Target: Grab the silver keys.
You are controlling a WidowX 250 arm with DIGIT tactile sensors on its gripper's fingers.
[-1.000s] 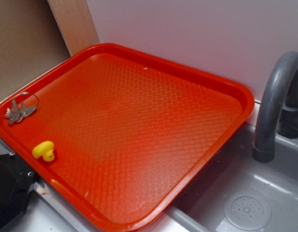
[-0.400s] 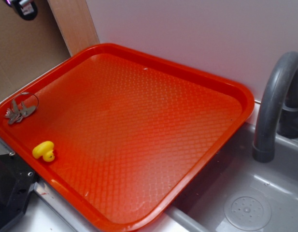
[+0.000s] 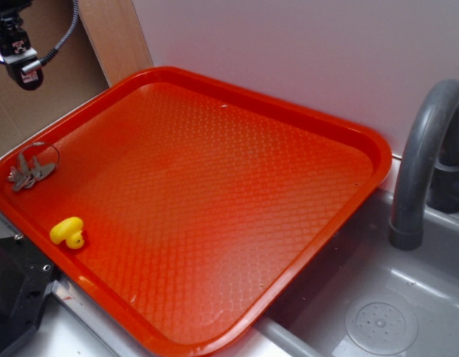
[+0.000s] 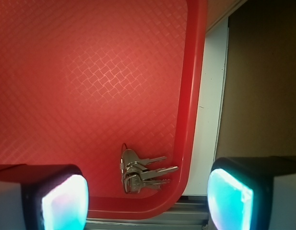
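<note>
1. Two grey gripper pads with glowing cyan faces stand wide apart, so the robot's gripper is open and holds nothing.
2. The small bunch of flat silver-grey metal keys on a thin wire ring lies fanned in the rounded corner of the red plastic tray, just inside its raised rim.
3. The tray floor carries an embossed basket-weave texture.
4. A small, glossy yellow rubber duck sits near the keys along the same edge.

No text, brand, number or sign can be read anywhere. The gripper near the top left corner of the exterior view carries a small red-and-white label, too blurred to read.
</note>
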